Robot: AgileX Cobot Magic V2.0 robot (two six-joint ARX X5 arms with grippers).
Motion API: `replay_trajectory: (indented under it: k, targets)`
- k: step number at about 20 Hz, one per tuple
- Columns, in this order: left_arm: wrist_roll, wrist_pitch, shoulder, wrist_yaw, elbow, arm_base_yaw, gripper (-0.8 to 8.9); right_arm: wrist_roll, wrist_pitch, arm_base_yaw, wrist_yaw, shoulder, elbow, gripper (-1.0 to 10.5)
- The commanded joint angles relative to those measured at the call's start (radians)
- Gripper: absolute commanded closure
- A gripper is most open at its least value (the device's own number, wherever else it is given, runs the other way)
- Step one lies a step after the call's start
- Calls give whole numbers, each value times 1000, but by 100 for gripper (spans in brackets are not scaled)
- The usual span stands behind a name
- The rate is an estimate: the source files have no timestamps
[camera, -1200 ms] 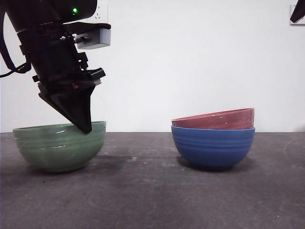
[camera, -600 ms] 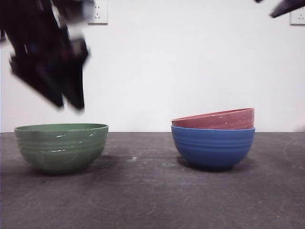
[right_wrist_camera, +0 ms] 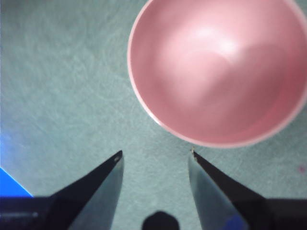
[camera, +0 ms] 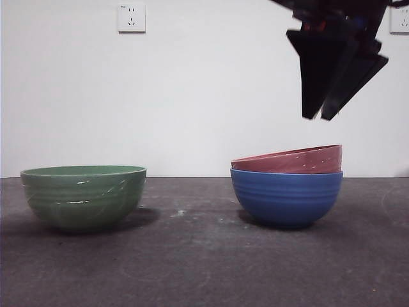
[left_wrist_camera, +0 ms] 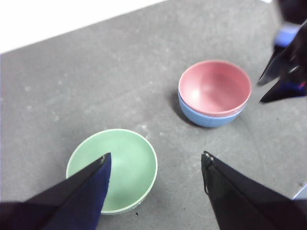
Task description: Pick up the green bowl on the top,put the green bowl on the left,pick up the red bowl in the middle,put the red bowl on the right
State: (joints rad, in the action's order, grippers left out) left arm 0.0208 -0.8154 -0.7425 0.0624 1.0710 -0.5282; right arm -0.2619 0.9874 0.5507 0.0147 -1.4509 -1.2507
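The green bowl stands upright on the table at the left; it also shows in the left wrist view. The red bowl sits nested in a blue bowl at the right and shows in both wrist views. My right gripper hangs open and empty above the red bowl's right side, apart from it. My left gripper is open and empty, high above the table, and is out of the front view.
The dark grey table runs between the two bowl places. A white wall with a socket stands behind. The right arm's jaws also show at the edge of the left wrist view.
The left arm has let go of the green bowl, risen and left the front view. The right gripper has come down from the top right corner to above the red bowl.
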Motion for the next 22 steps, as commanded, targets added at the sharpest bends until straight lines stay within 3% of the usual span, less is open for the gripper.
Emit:
replay_trajectory:
  k: [1,5,15,18,22]
  targets:
    - [-10,-10,-1,-2,2,3,495,-58,-6,2,-20,-46,-3,715]
    - [-10,-34,-1,-1,2,3,495,-84,-35,0,-24,-85,-3,581]
    - [-10,-39,-2,-2,2,3,495,-116,-92,-14,-20,-161,-3,587]
    - [-9,-39,-3,-2,2,3,496,-116,-96,-14,-14,-190,-3,642]
    - [2,-38,-3,-6,2,3,499,-118,-98,-14,-14,-195,-3,830]
